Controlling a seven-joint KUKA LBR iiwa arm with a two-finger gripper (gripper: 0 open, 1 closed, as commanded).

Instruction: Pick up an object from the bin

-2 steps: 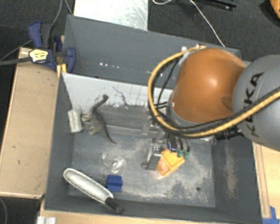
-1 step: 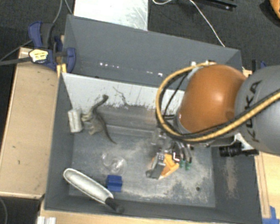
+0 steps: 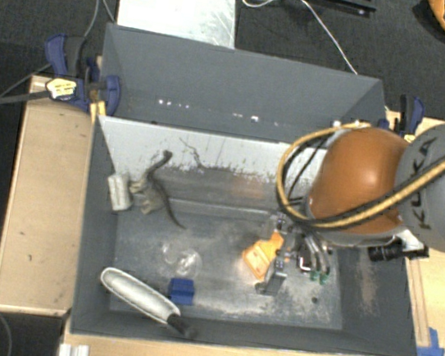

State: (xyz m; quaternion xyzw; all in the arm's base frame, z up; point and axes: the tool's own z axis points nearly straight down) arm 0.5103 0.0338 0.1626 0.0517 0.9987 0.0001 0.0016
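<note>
Reaching in from the right, the arm hangs its orange cover [image 3: 359, 181] over the right half of the grey bin [image 3: 245, 85]. The gripper [image 3: 271, 283] points down to the floor in the middle-right part, nearer to the front wall than to the back one. If it is spread or pressed together, one cannot tell from this view.

Just beside its left side lies 1 small orange and yellow object [image 3: 259, 256]. It seems to touch the gripper, but a grasp is not visible. This object is well apart from all 4 walls.

Bare floor stays open to the left of it, as far as a small clear plastic piece [image 3: 179, 255]. Bare floor is also to the right of the gripper, toward the right wall.

The left side is more crowded. A grey toy animal [image 3: 154, 193] and a pale small cylinder [image 3: 118, 192] sit close to the back-left corner. A silver brush with dark handle [image 3: 141, 294] lies along the front edge, with a blue block [image 3: 181, 291] just beside it.
</note>
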